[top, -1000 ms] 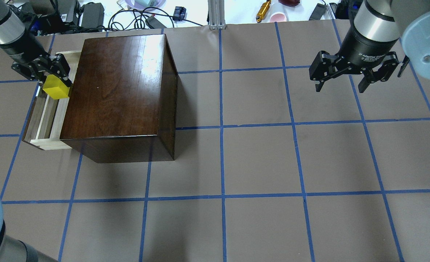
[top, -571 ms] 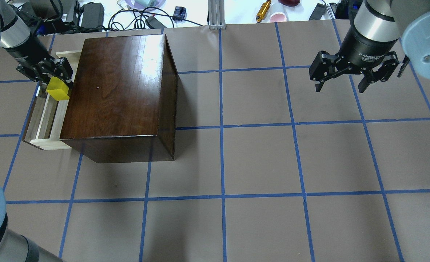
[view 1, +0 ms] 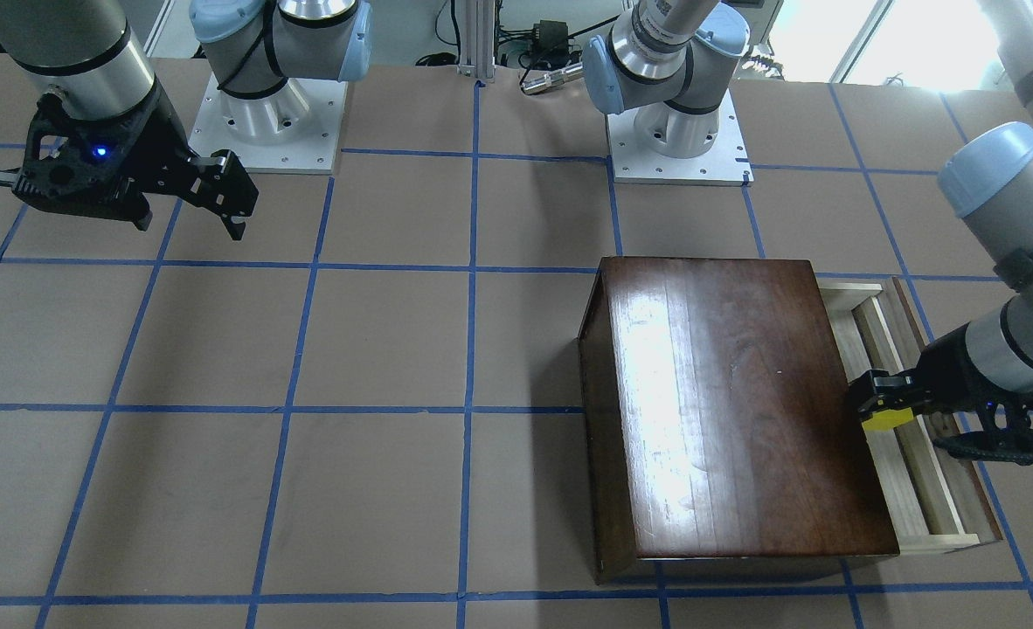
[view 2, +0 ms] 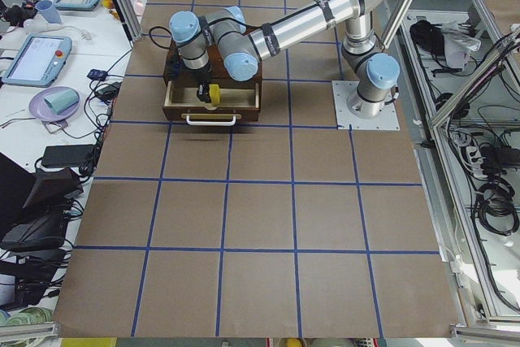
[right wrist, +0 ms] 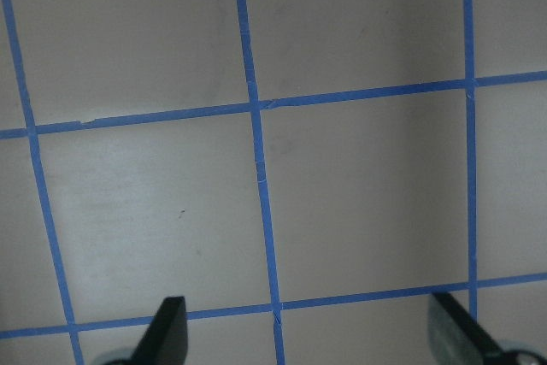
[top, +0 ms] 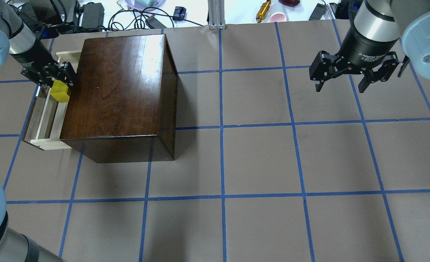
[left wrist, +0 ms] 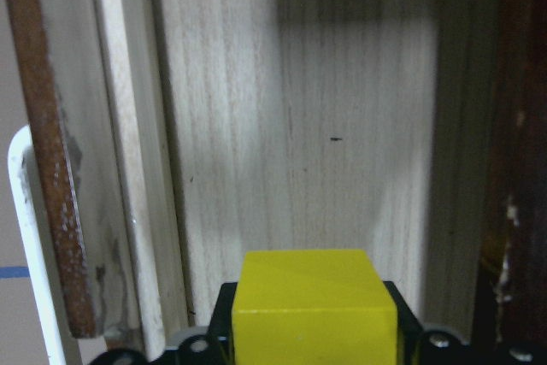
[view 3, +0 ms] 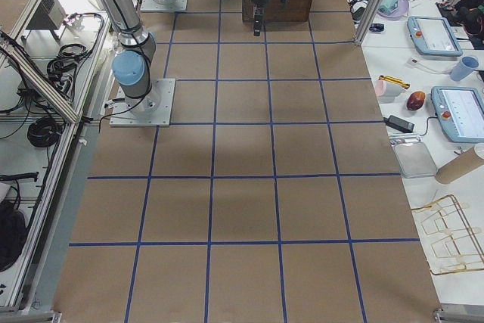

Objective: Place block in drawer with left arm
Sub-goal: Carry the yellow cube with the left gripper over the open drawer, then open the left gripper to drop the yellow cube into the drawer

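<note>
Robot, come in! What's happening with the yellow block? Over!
Left gripper shut on block, over open drawer. Right gripper open, empty, hanging apart. Drawer floor bare below; cabinet edge close beside block.

We see the small yellow block pinched squarely in the claw of our left arm. Directly beneath the claw lies the pulled-out drawer, with a pale wood floor and its dark front panel off to the claw's side.

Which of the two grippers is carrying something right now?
The left gripper: it is shut on the yellow block above the open drawer. The right gripper hangs open and empty over the table.
</note>
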You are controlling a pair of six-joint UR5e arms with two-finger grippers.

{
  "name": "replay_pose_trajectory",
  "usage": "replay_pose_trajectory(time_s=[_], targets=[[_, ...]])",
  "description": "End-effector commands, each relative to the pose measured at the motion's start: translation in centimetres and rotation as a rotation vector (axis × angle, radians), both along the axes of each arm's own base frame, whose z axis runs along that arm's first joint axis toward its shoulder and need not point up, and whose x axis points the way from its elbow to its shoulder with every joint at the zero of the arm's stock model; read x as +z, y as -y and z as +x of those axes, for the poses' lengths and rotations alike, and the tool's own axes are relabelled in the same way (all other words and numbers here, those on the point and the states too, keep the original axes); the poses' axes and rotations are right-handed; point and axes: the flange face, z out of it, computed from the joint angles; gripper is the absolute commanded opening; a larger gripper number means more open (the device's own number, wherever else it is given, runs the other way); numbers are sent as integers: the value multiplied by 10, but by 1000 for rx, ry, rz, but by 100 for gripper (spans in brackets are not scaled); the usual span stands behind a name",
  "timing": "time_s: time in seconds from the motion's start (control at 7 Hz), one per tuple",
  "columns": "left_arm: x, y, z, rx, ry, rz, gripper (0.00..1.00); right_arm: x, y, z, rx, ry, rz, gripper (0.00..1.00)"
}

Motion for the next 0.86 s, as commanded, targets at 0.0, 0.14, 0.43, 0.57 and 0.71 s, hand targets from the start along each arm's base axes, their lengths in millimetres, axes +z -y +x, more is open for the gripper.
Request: replay_pose_trajectory(time_s=[0.0, 0.14, 0.43, 0.57, 0.71], targets=[[-3, 0, 1, 1, 2, 1, 79, 0, 0, 0, 0, 0, 0, 100], [0, 0, 1, 1, 7, -3, 100, 0, 0, 0, 0, 0, 0, 100], [17, -3, 1, 2, 14, -18, 100, 0, 0, 0, 0, 0, 0, 100], [26, -6, 0, 2, 19, -22, 100, 0, 0, 0, 0, 0, 0, 100], [35, -11, -1, 4, 20, -24, 100, 0, 0, 0, 0, 0, 0, 100]])
